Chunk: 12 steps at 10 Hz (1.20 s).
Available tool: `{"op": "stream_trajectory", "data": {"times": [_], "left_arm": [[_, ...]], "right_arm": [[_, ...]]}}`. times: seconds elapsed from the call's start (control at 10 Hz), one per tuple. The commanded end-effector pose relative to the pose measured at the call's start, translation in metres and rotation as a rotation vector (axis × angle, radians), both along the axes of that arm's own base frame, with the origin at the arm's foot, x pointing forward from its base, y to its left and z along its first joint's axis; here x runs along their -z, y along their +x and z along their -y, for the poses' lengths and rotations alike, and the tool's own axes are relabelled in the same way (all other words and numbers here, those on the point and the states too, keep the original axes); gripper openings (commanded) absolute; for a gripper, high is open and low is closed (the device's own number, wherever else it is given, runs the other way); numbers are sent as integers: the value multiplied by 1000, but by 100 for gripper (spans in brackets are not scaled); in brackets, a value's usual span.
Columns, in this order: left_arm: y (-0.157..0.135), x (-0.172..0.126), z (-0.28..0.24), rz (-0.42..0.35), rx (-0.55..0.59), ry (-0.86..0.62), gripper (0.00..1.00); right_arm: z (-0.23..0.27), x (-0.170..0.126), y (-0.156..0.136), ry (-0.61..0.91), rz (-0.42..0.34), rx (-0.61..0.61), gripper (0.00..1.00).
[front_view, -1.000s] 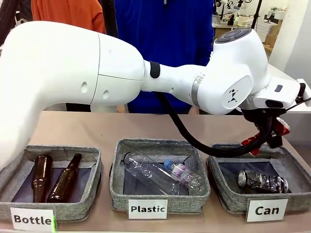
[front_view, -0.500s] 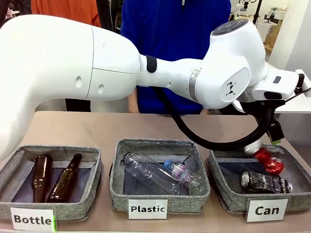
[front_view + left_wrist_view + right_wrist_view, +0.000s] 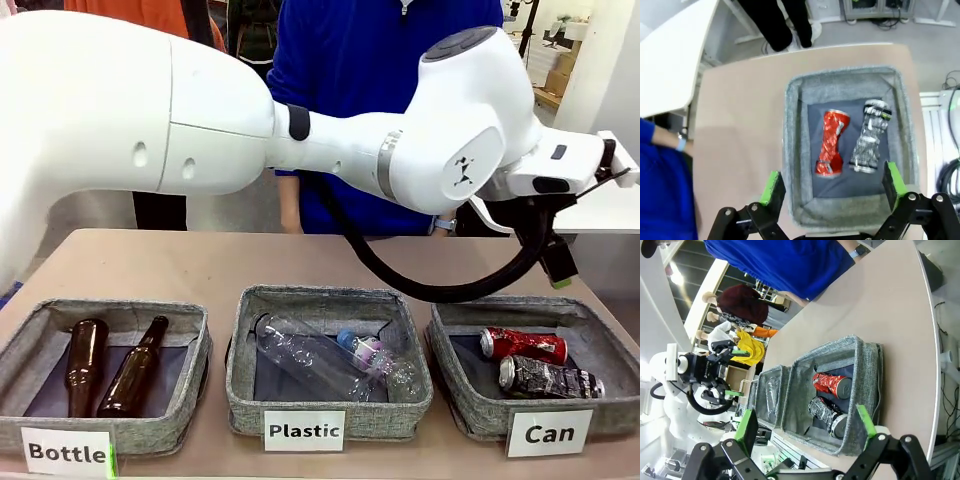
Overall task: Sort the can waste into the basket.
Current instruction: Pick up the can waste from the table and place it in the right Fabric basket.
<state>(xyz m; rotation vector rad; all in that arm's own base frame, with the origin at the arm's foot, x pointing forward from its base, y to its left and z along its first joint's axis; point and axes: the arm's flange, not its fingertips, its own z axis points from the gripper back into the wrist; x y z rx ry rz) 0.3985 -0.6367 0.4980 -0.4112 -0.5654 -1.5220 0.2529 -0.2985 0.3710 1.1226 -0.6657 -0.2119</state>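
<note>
The grey "Can" basket (image 3: 468, 412) stands at the front right of the table. Inside it the red can (image 3: 523, 344) lies on its side behind the black-and-silver can (image 3: 550, 378), the two side by side. My left arm reaches across from the left, and its gripper (image 3: 553, 268) hangs above the basket's back edge. From the left wrist I look straight down on the red can (image 3: 830, 149), the patterned can (image 3: 870, 136) and the basket's rim (image 3: 794, 150); the gripper (image 3: 833, 185) is open and holds nothing. My right gripper (image 3: 806, 425) is open too, looking across at the basket (image 3: 867, 390) from the side.
The "Plastic" basket (image 3: 245, 400) in the middle holds clear bottles (image 3: 330, 362). At the left, the "Bottle" basket (image 3: 195, 385) has two brown glass bottles (image 3: 130, 372). A person in blue (image 3: 380, 60) stands at the far side. Bare tabletop lies behind the baskets.
The left gripper opened and let the red can go. The can dropped into the "Can" basket beside the patterned can, and the gripper rose a little.
</note>
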Motion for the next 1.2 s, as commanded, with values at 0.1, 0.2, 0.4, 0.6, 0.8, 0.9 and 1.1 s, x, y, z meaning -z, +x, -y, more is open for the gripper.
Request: {"op": "stream_trajectory", "data": {"times": [0.1, 0.2, 0.4, 0.6, 0.8, 0.9, 1.1], "left_arm": [[6, -44, -105, -122, -101, 88, 100], [14, -55, -148, -187, -136, 85, 100], [26, -69, -245, -267, -252, 25, 100], [29, -64, -347, -362, -364, -49, 100], [21, -46, -468, -427, -528, -235, 100], [17, -35, -522, -490, -581, -311, 100], [7, 4, -618, -733, -654, -464, 100]], "right_arm": [[-18, -6, 51, 81, 50, -106, 100], [-37, -11, 77, 105, 62, -185, 100], [-87, -20, 129, 127, 69, -247, 100], [-143, -28, 165, 128, 91, -341, 100], [-202, -32, 195, 137, 92, -445, 100], [-227, -33, 208, 151, 98, -481, 100], [-272, -26, 224, 145, 71, -492, 100]]}}
